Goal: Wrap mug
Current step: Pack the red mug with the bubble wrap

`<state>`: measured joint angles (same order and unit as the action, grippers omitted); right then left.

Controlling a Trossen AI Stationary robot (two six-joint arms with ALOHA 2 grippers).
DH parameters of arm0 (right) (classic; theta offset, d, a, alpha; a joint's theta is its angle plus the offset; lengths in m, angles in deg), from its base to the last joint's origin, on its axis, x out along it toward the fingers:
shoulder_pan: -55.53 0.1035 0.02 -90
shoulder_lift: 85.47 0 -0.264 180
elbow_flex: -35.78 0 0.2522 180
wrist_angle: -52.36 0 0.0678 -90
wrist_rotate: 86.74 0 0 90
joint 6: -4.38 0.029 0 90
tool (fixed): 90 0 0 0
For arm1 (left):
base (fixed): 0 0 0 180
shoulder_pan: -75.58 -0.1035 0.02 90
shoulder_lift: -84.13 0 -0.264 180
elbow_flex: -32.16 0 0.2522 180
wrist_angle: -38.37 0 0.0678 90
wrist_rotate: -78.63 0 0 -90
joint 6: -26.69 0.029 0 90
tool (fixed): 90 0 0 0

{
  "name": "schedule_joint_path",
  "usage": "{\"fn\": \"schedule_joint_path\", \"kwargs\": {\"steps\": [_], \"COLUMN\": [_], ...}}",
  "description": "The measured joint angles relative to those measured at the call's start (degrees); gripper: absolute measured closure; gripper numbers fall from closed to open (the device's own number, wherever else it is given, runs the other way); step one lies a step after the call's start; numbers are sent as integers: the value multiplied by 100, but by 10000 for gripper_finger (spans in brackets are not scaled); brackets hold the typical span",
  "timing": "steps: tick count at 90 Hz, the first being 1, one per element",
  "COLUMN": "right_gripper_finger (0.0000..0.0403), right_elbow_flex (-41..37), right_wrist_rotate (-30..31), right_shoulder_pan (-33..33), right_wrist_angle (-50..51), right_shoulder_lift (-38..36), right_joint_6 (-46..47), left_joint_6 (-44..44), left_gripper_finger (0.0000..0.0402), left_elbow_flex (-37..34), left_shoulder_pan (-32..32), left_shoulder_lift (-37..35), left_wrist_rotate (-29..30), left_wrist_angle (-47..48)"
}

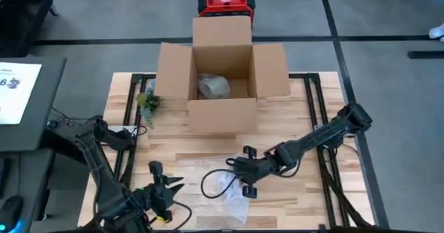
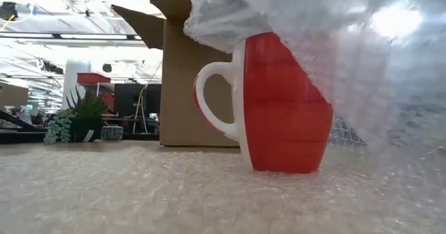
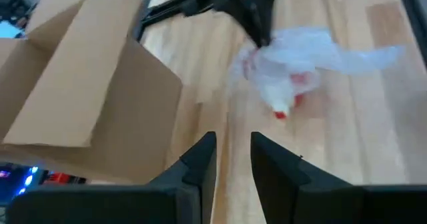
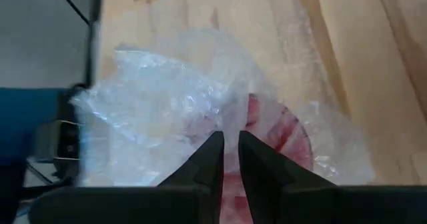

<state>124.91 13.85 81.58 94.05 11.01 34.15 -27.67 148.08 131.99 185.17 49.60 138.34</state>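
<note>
Red mug (image 2: 286, 108) under bubble wrap (image 4: 173, 97), right tool (image 4: 227, 159) pinching wrap (left tool (image 3: 233, 159) narrowly spread)

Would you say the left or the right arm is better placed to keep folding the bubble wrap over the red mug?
Probably the right. The right gripper is already at the bubble wrap draped over the red mug, fingers nearly closed on the sheet. The left gripper sits apart near the table's front edge, open and holding nothing.

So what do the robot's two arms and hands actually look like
Both arms are dark, near black, built of slim jointed segments with black cables looping alongside. The left hand and right hand each end in two flat, tapering black fingers. No markings are readable.
</note>
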Motion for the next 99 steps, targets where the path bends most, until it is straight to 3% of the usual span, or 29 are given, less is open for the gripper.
{"fn": "schedule_joint_path", "kwargs": {"steps": [14, 22, 37, 47, 56, 81, 99], "right_gripper_finger": [365, 365, 365, 365, 366, 388, 392], "right_elbow_flex": [0, 0, 10, 9, 13, 162, 1090], "right_wrist_rotate": [1, -23, -329, -516, -623, -1040, -1067], "right_shoulder_pan": [116, 201, 181, 36, -134, -379, -220], "right_wrist_angle": [-166, -248, -256, -227, -23, 677, 2089], "right_shoulder_lift": [-59, -59, 172, 561, 877, 1119, 823], "right_joint_6": [-31, -106, -106, -68, 51, 134, 316], "left_joint_6": [-475, -500, 401, 1431, 1951, 2007, 1936], "left_gripper_finger": [333, 345, 395, 394, 397, 400, 400], "left_elbow_flex": [-525, -1142, -2559, -3364, -3816, -3952, -3952], "left_shoulder_pan": [26, -32, -20, -28, -70, -119, -145], "left_shoulder_lift": [4, -74, -669, -1162, -1459, -1479, -1474], "left_wrist_rotate": [164, 115, -105, -122, -206, -265, -271], "left_wrist_angle": [-228, -898, -3723, -5687, -6744, -7033, -7022]}}
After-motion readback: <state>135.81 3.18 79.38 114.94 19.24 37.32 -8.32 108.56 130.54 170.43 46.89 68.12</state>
